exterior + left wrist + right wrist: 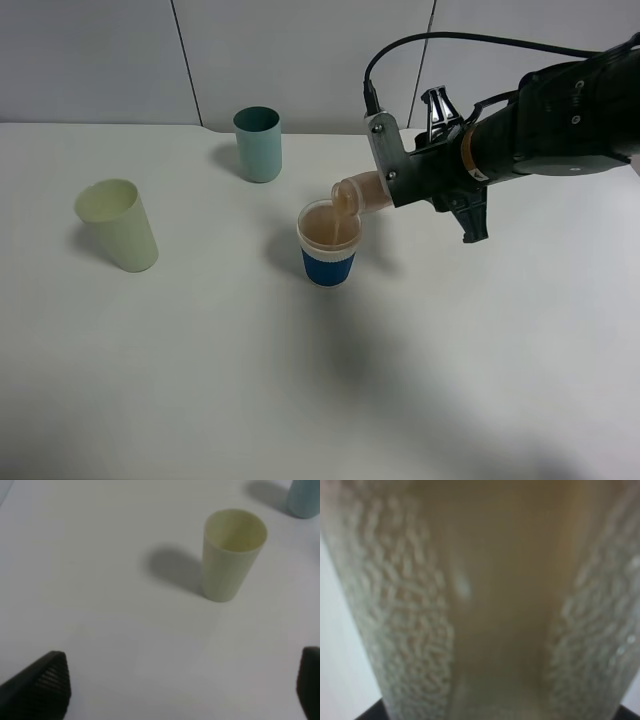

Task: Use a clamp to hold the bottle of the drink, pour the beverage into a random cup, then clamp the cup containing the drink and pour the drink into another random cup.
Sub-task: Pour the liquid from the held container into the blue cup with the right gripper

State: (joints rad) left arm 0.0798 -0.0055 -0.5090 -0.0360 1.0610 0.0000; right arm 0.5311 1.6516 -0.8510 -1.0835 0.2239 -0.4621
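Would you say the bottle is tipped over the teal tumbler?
No, the bottle is tipped over the blue-banded cup; the teal tumbler stands apart.

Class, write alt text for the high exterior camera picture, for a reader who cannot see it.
The right arm's claw holds a tilted bottle and pours beige-pink beverage into a short blue-banded cup near the middle of a white table. A teal tumbler stands behind the cup, and a pale green tumbler stands apart at the left.

bottle (470, 605): translucent plastic | pale green tumbler (232, 555): matt plastic | table (300, 400): smooth matt | left fingers (42, 687): ribbed black
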